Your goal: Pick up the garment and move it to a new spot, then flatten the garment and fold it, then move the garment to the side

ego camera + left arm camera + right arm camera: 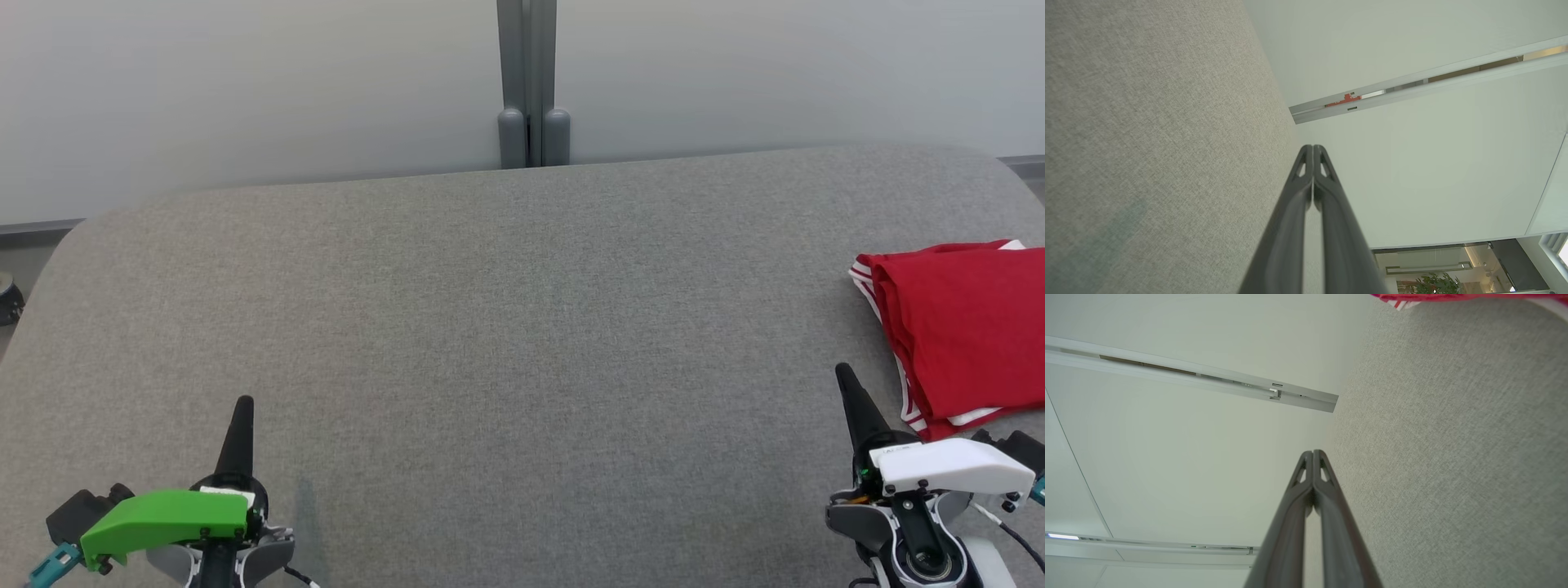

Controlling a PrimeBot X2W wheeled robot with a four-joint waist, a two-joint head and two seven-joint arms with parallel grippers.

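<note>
Now, garment (963, 327) just beside right hand (845, 376), far from left hand (243, 404), both pinched closed

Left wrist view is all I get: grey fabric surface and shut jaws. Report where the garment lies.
Observer: The red garment lies on the grey surface, far over on its right side.
Operator: Describe its state.
Observer: It looks folded into a compact stack, with white stripes showing along its edges. The head view's right edge cuts it off.
Operator: Give me the right arm's jaws.
Observer: Shut and holding nothing. Their tip is just left of the garment's near corner and appears to be apart from it.
</note>
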